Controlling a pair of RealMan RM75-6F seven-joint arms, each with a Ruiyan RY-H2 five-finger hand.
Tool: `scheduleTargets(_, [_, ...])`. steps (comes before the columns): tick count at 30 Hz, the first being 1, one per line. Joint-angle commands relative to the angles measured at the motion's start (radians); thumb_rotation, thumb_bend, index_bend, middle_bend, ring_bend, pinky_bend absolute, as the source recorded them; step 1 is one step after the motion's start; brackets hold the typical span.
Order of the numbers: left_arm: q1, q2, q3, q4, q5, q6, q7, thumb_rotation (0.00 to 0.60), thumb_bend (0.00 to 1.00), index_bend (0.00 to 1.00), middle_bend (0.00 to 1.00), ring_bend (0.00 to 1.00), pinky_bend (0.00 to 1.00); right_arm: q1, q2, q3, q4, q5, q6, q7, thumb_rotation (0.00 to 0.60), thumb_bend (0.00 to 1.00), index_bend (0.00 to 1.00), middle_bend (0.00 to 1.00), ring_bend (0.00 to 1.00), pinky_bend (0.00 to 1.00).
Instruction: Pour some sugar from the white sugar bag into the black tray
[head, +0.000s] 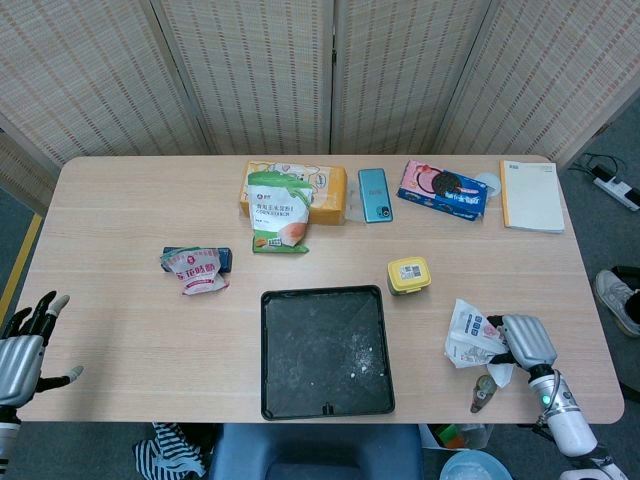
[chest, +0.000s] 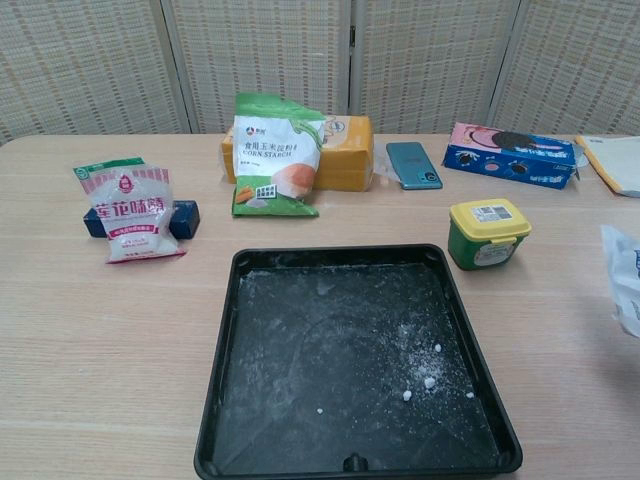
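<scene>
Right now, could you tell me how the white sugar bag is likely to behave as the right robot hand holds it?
The white sugar bag looks crumpled, so it is probably floppy and will sag around the right robot hand. Loose grains in the black tray suggest its open mouth may spill if tipped. It seems partly empty, likely light.
</scene>
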Motion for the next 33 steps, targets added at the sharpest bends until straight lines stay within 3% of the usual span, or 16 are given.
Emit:
scheduleTargets(1, [-0.002,-0.002,0.0,0.0,-0.002,-0.003,0.004,0.6,0.17,0.0,0.0,0.26,0.13,0.006,-0.032,0.002,0.054,-0.006,-0.033,0.021,0.6,0.38,0.85,0.77,1.0,1.0])
scheduleTargets(7, [-0.004,-0.004,0.001,0.001,-0.006,-0.008,0.008,0.6,0.17,0.0,0.0,0.26,0.13,0.025,-0.067,0.014,0.102,-0.013,-0.057,0.007,0.6,0.38,0.85,0.77,1.0,1.0])
scheduleTargets(10, [-0.004,-0.002,0.0,0.002,-0.006,-0.008,0.001,0.6,0.17,0.0,0.0,0.26,0.13,0.032,-0.064,0.011,0.101,-0.016,-0.074,-0.001,0.6,0.38,0.81,0.71,0.99,1.0])
scheduleTargets(15, [-0.005,-0.001,0.001,0.002,-0.004,-0.009,-0.003,0.6,0.17,0.0,0.0,0.26,0.13,0.039,-0.036,0.0,0.085,-0.029,-0.093,-0.032,0.6,0.38,0.54,0.5,0.88,1.0])
scheduleTargets(18, [-0.005,-0.001,0.002,0.001,-0.002,-0.008,-0.004,0.6,0.17,0.0,0.0,0.26,0.13,0.039,-0.024,-0.001,0.071,-0.028,-0.095,-0.064,0.6,0.38,0.32,0.35,0.83,1.0])
scheduleTargets(21, [-0.005,-0.001,0.002,0.002,-0.003,-0.009,-0.004,0.6,0.17,0.0,0.0,0.26,0.13,0.041,-0.011,-0.002,0.054,-0.025,-0.102,-0.087,0.6,0.38,0.19,0.23,0.78,1.0])
scheduleTargets(28, [-0.005,0.0,0.002,0.002,-0.003,-0.007,-0.008,0.6,0.17,0.0,0.0,0.26,0.13,0.049,0.058,-0.021,-0.026,-0.021,-0.136,-0.172,0.6,0.38,0.04,0.05,0.72,1.0])
scheduleTargets(33, [-0.005,-0.002,0.003,0.002,-0.001,-0.006,-0.005,0.6,0.17,0.0,0.0,0.26,0.13,0.029,0.128,-0.025,-0.118,-0.028,-0.087,-0.226,0.6,0.38,0.0,0.02,0.7,1.0])
